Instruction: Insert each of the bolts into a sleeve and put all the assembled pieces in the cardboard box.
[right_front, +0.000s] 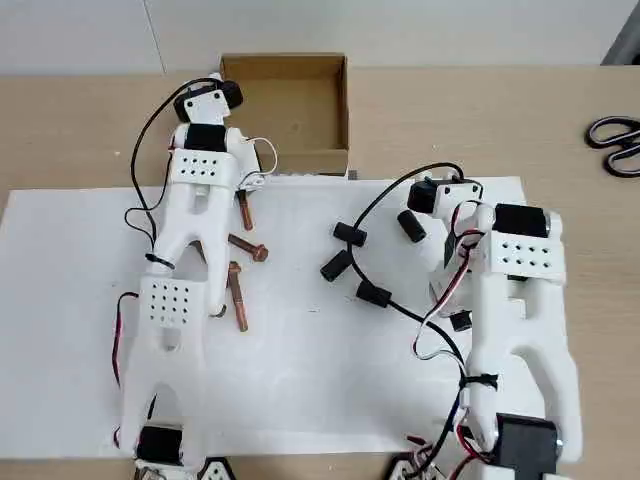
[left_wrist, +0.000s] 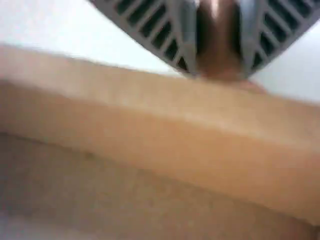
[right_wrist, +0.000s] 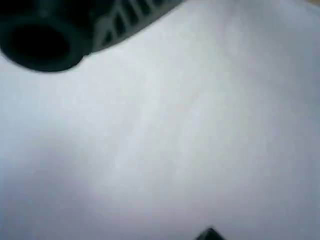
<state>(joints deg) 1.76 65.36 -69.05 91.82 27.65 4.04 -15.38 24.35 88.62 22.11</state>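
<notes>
Our left gripper (left_wrist: 218, 74) is clamped shut on a copper bolt (left_wrist: 218, 35) just beside the cardboard box (right_front: 344, 105), upper middle of the high view. At least three more bolts (right_front: 238, 295) lie left of centre. The right gripper (right_front: 440, 230) sits right of centre with a black sleeve (right_wrist: 42, 42) against it — we cannot tell whether it has hold of it.
</notes>
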